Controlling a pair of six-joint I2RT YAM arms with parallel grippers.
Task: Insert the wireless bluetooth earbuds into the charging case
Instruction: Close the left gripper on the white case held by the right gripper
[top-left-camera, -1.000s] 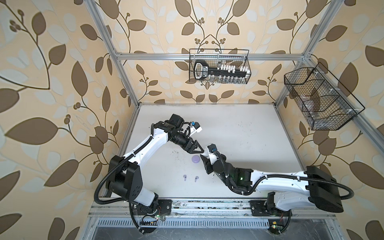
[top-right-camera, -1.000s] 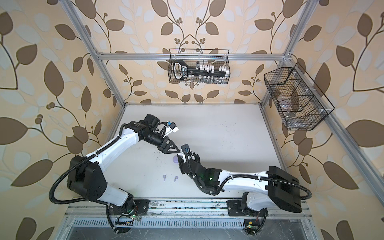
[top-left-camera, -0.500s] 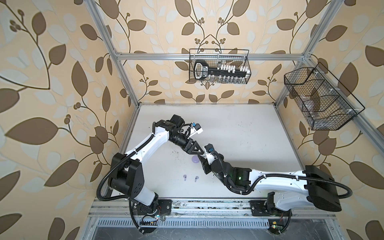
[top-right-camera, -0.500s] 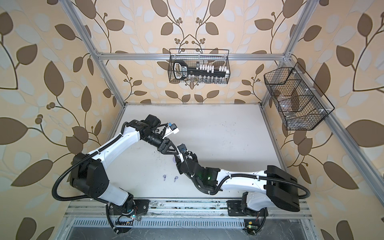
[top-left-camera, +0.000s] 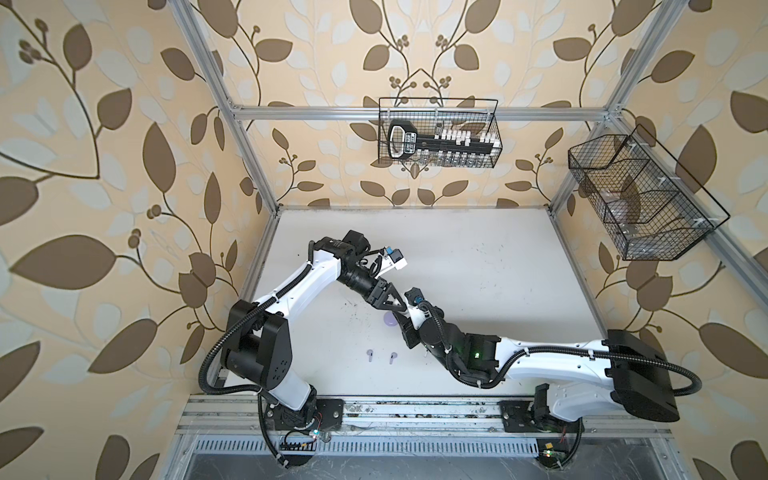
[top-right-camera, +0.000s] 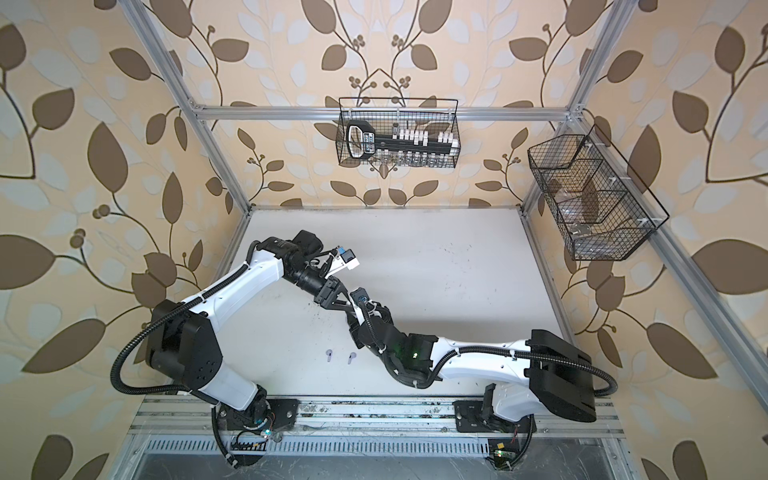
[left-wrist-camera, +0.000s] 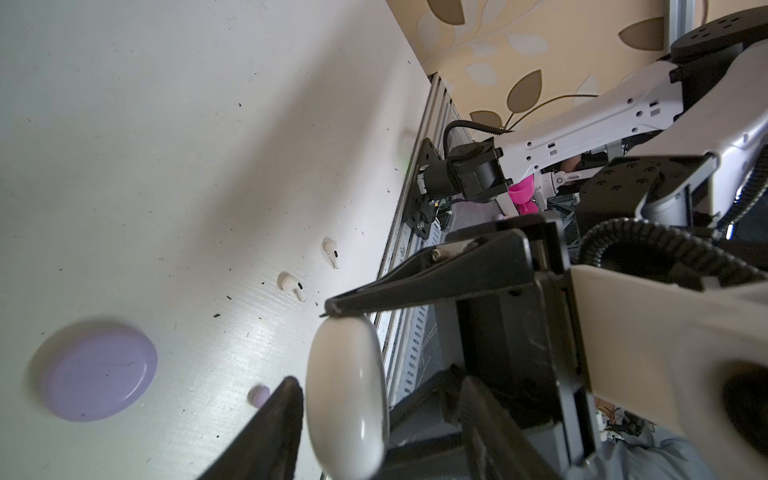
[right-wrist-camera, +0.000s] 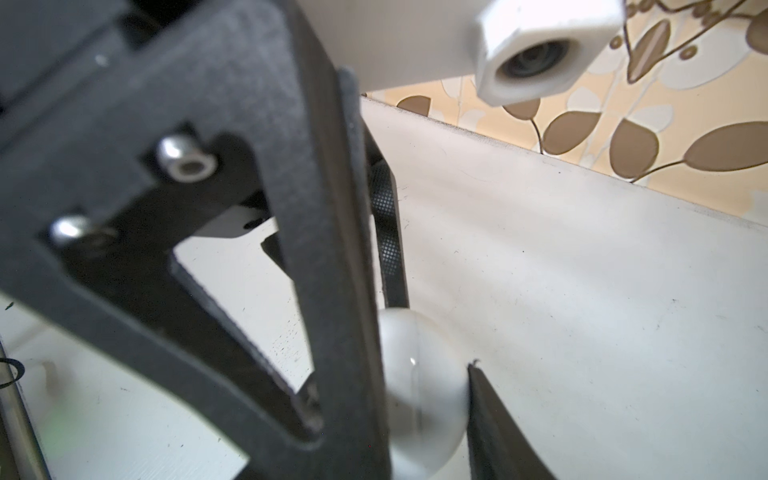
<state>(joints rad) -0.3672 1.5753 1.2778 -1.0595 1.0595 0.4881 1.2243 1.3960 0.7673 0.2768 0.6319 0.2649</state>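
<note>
Earbuds (left-wrist-camera: 291, 286) loose on table (left-wrist-camera: 124, 166); closed white case (left-wrist-camera: 347, 395) in right end effector (top-left-camera: 402, 322), left end effector (left-wrist-camera: 380, 388) half-wide around it.

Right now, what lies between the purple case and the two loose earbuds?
Only bare table between purple case and earbuds, in the left wrist view.

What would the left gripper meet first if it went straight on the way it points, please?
Most likely the white charging case, held by the right gripper and lying between the fingers of the left gripper; exact depth is unclear.
</note>
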